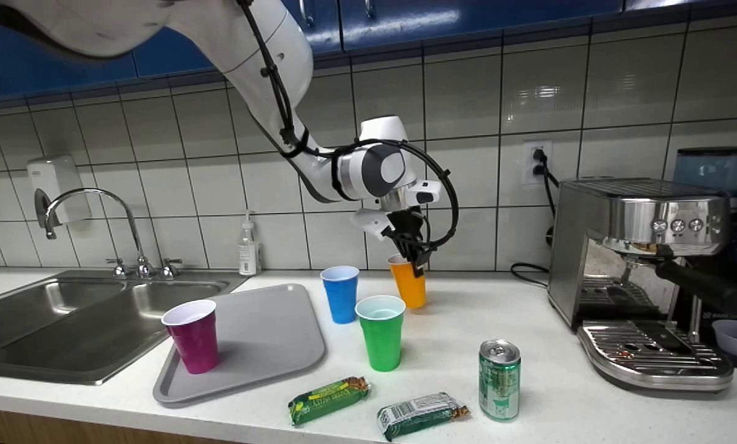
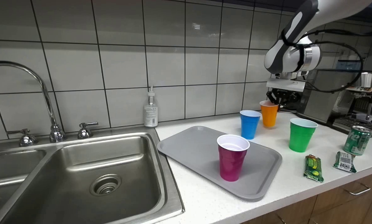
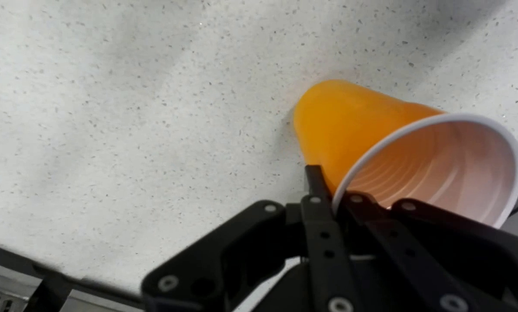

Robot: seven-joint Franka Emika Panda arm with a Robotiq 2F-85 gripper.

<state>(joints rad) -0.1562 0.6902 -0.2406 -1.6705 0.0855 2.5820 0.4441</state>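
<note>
Black claw point(image 1: 417, 267) at the orange cup point(image 1: 410, 292)

The robot's arm point(image 1: 263, 43) bends well above the level of the orange cup point(image 3: 341, 117) and slants down toward it. The wrist point(image 1: 374, 169) sits above that cup, and the gripper point(image 3: 337, 195) points downward at the cup's rim, jaws pinched together on the cup's wall, one finger point(image 3: 319, 223) outside, the other inside.

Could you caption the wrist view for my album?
The end effector pinches the wall of an orange cup, one finger inside.
</note>
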